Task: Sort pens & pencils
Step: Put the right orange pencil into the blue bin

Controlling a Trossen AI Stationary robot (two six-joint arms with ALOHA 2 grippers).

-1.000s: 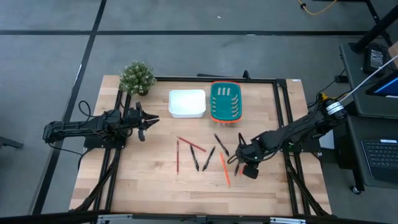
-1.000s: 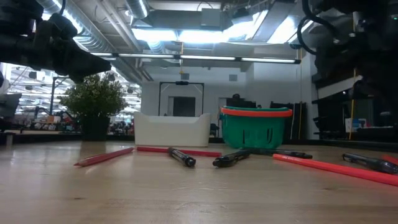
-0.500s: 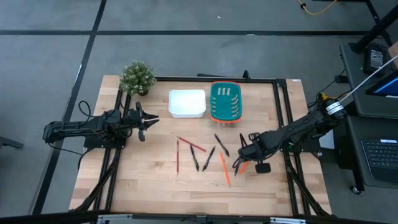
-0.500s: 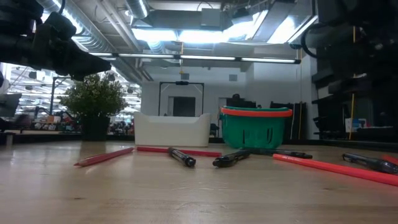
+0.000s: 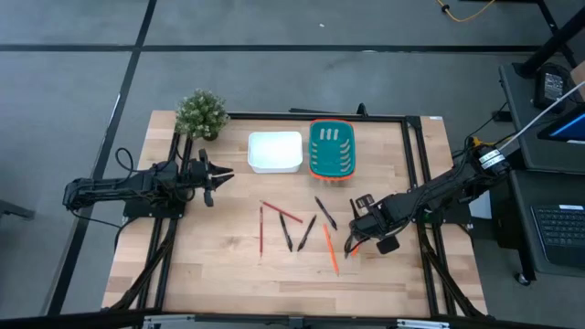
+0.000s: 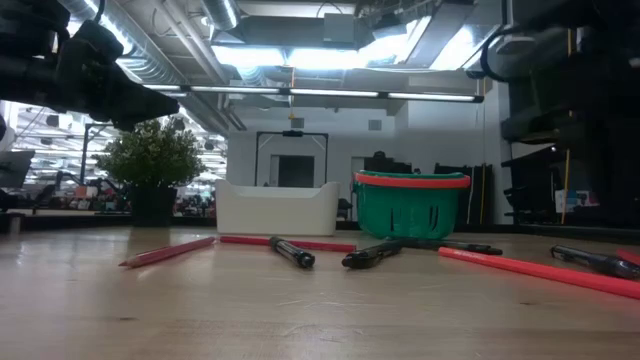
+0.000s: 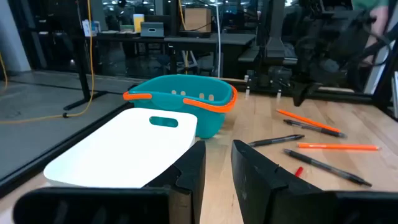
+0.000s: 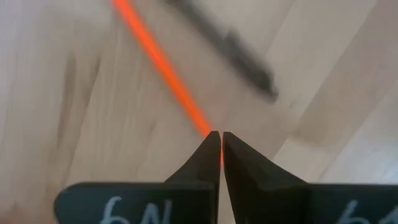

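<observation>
We have the right gripper (image 8: 216, 149) shut on nothing above one orange pencil (image 8: 163, 66), and this light, stiff stick lies on the table.

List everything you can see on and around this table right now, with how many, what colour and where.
pens: four, black, scattered mid-table, one beside the right gripper
pencils: four, red and orange, mid-table among the pens
tray: one, white, far side of the table, centre
basket: one, teal with orange rim, beside the tray
plant: one, green, far left corner
table: one, light wood
left gripper: open, waiting above the table's left side
right gripper: low at the right end of the pile, shut and empty over an orange pencil
</observation>
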